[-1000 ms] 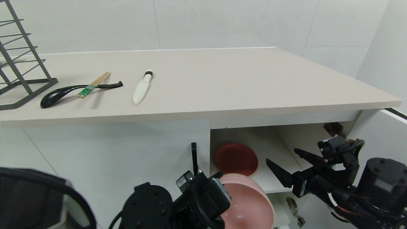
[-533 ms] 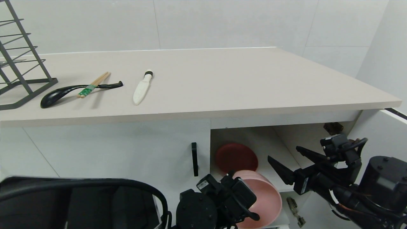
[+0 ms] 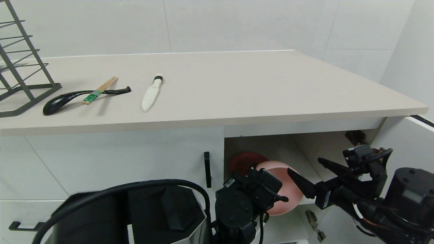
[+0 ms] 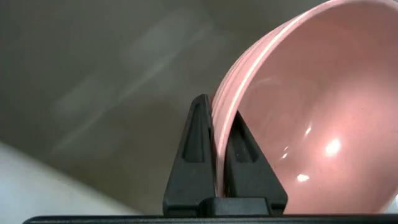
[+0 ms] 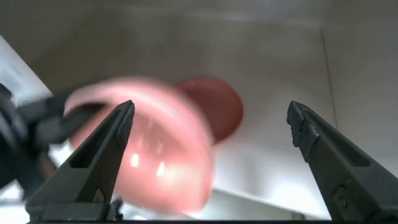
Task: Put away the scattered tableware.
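My left gripper (image 4: 216, 111) is shut on the rim of a pink bowl (image 3: 288, 184), one finger inside it and one outside. It holds the bowl tilted at the mouth of the open lower cupboard (image 3: 305, 149), just in front of a red plate (image 3: 241, 160) on the shelf. In the left wrist view the bowl (image 4: 298, 124) shows its glossy inside. My right gripper (image 3: 305, 166) hovers open just right of the bowl with nothing between its fingers; its wrist view looks onto the bowl (image 5: 155, 155) and the red plate (image 5: 221, 106). On the counter lie a black spoon (image 3: 61, 99), chopsticks (image 3: 98, 90) and a white knife (image 3: 151, 93).
A dark wire rack (image 3: 20, 67) stands at the counter's far left. The cupboard's left door is closed, with a black handle (image 3: 207, 169). The right door (image 3: 410, 142) is swung open beside my right arm. The counter (image 3: 271, 81) right of the knife is bare.
My left arm has carried the pink bowl forward and to the right, further into the cupboard opening in front of the red plate. The right gripper has barely moved.
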Motion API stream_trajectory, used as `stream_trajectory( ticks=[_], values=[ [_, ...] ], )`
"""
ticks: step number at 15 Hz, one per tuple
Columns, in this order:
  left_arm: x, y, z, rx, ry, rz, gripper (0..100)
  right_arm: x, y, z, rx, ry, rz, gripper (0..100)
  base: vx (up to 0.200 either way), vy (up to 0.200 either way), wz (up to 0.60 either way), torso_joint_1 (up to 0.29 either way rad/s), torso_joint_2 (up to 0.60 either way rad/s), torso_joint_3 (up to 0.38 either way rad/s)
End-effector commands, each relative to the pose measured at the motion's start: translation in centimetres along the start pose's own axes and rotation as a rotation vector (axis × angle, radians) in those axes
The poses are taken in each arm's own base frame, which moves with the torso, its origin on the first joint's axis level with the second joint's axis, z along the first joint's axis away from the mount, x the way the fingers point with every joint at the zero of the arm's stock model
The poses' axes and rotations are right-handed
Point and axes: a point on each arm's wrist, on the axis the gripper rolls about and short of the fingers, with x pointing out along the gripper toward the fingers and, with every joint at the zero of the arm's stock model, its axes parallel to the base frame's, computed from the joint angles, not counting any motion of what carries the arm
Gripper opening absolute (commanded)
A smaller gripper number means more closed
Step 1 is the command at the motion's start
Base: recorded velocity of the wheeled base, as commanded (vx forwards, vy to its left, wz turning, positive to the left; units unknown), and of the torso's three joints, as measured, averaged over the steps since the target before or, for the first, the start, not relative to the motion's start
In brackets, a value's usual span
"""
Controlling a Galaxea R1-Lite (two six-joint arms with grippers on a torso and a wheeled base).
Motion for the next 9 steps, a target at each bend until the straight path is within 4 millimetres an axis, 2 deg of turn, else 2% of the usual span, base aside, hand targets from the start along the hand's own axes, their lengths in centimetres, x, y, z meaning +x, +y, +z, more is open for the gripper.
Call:
stream_trajectory(
  ticks=[1, 6, 7, 9],
  values=[
    [1.0, -0.2, 0.4, -0.04, -0.026, 0.023, 0, -0.5, -0.2, -0.7, -0.026, 0.038, -0.004, 100, 0.0, 0.0, 0.0, 0.0, 0.0, 0.0],
    [1.1, -0.1, 0.8, -0.067, -0.043, 0.015, 0, -0.1, -1.5, -1.4, -0.033, 0.078, -0.058, 100, 0.0, 0.0, 0.0, 0.0, 0.0, 0.0],
    [0.6, -0.3, 1.1, -0.116, -0.067, -0.043, 0, 0.7, -2.7, -2.4, -0.047, 0.134, -0.055, 100, 0.0, 0.0, 0.0, 0.0, 0.0, 0.0],
    [0.2, 0.1, 1.6, -0.143, -0.098, -0.125, 0, 0.7, -2.8, -2.4, -0.047, 0.139, -0.056, 100, 0.0, 0.0, 0.0, 0.0, 0.0, 0.0]
  ],
)
